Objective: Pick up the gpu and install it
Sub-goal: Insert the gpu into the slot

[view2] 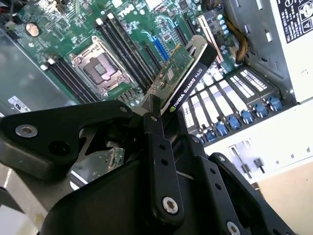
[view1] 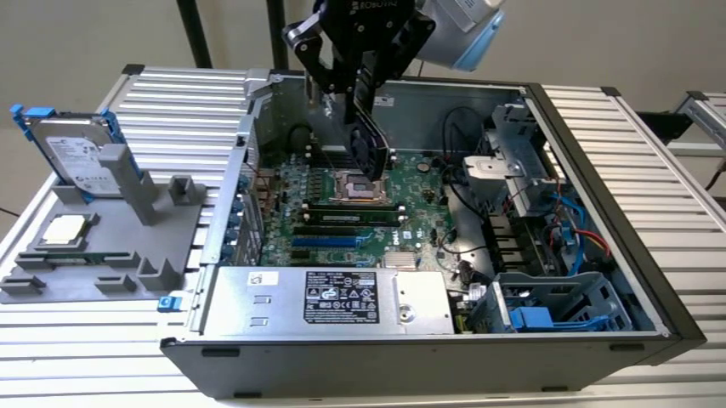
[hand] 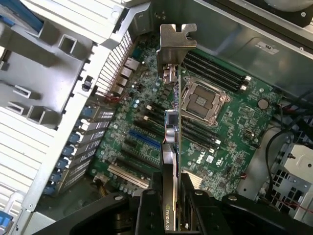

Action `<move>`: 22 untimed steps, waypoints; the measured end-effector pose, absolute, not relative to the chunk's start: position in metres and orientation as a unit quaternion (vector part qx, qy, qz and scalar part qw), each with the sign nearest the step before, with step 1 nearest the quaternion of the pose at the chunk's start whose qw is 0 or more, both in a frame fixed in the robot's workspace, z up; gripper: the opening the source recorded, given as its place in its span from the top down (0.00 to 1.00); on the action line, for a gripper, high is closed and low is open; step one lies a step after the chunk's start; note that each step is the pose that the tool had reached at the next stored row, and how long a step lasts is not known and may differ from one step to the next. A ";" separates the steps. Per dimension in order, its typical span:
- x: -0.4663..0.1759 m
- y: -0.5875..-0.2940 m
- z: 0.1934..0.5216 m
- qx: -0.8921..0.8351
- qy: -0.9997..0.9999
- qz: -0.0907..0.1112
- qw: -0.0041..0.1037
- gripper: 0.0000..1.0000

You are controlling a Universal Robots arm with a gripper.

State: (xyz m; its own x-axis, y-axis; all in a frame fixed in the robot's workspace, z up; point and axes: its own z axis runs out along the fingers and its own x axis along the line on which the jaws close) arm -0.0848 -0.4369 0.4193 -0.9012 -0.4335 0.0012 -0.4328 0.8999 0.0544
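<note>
The gpu hangs on edge above the large green motherboard inside the open computer case, with my gripper shut on its upper part. In the second wrist view the gpu shows its green board and black cooler, clamped at the gripper. In the first wrist view the gpu is seen edge-on, its silver bracket farthest from the gripper. It is over the processor socket and the slots, apart from the board.
A silver hard drive with blue rails stands on a grey fixture at the exterior view's left, beside a processor chip. The power supply, drive cage, cables and blue-clipped slot covers crowd the case.
</note>
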 end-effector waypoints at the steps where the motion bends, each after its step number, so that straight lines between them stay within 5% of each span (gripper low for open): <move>1: -0.085 -0.437 0.419 0.225 -0.974 -0.026 0.007 1.00; 22: -0.085 -0.437 0.419 0.291 -0.956 -0.026 0.008 1.00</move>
